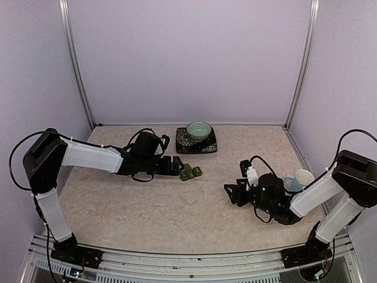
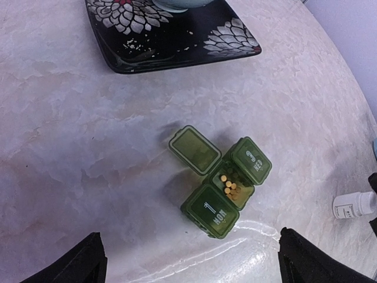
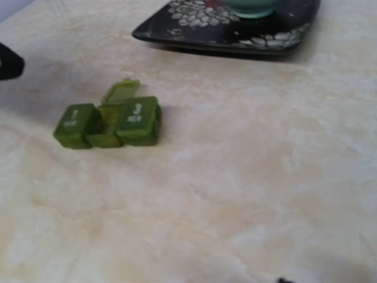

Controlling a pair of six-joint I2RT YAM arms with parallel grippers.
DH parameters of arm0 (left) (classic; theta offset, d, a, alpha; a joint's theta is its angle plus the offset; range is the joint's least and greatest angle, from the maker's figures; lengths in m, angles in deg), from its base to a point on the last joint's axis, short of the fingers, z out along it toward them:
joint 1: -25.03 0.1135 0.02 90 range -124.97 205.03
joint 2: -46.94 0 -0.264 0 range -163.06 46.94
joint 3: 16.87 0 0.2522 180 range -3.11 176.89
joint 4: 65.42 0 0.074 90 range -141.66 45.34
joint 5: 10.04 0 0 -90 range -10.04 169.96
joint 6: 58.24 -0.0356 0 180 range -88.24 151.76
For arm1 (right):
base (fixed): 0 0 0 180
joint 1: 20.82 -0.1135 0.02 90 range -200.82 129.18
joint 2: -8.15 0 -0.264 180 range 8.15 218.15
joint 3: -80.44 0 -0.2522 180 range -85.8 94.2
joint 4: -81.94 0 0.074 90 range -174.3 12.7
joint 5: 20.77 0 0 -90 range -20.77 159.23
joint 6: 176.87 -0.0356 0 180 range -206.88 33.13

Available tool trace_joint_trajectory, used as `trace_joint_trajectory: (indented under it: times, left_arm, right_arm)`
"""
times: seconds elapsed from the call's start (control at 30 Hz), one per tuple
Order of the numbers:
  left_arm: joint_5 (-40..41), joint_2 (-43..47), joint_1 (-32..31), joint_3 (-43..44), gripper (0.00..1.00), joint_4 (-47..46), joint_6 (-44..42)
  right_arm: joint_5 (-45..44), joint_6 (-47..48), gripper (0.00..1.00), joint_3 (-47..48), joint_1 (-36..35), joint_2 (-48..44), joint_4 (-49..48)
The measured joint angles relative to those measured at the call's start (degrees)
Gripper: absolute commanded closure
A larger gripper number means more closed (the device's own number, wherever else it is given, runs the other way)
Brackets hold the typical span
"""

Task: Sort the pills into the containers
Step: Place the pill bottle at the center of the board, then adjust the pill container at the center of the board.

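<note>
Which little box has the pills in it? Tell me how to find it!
Find the black flowered tray at the back of the table, then come toward the near edge to the dark green strip of three joined pill compartments. The middle compartment is the one: its lid is flipped open with small yellow pills inside, while both neighbours are shut.

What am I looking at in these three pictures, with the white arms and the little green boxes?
Two robot arms are bolted to a table. One picture looks down from above; the other two come from cameras on each wrist. The left tool is open and empty beside the green pill containers: three joined compartments, the middle lid flipped open with small yellow pills inside, the outer two shut. Behind them a teal bowl sits on a dark flowered plate. By the right tool, whose grip I cannot judge, stand a white bottle and a pale mug.
</note>
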Motion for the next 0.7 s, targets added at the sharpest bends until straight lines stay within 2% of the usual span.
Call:
trace_joint_trajectory:
  times: [0.17, 0.4, 0.53, 0.7]
  left_arm:
    - [-0.3, 0.0, -0.2, -1.0, 0.01, 0.4, -3.8]
    - [-1.8, -0.8, -0.3, -1.1, 0.01, 0.9, -5.9]
    - [-2.8, -2.5, 0.3, -1.1, 0.01, 0.7, -3.5]
    - [-3.0, -3.3, 0.7, -1.2, 0.01, -0.8, -0.7]
  right_arm:
    - [2.1, 0.5, 0.24, 2.8, 0.0, -5.9, 7.8]
    - [5.1, 0.3, 0.22, 14.3, 0.0, -13.1, 25.3]
    - [7.5, -1.4, 0.23, 23.6, 0.5, -12.1, 35.1]
    - [10.6, -2.1, 0.27, 35.1, 1.7, -4.3, 42.7]
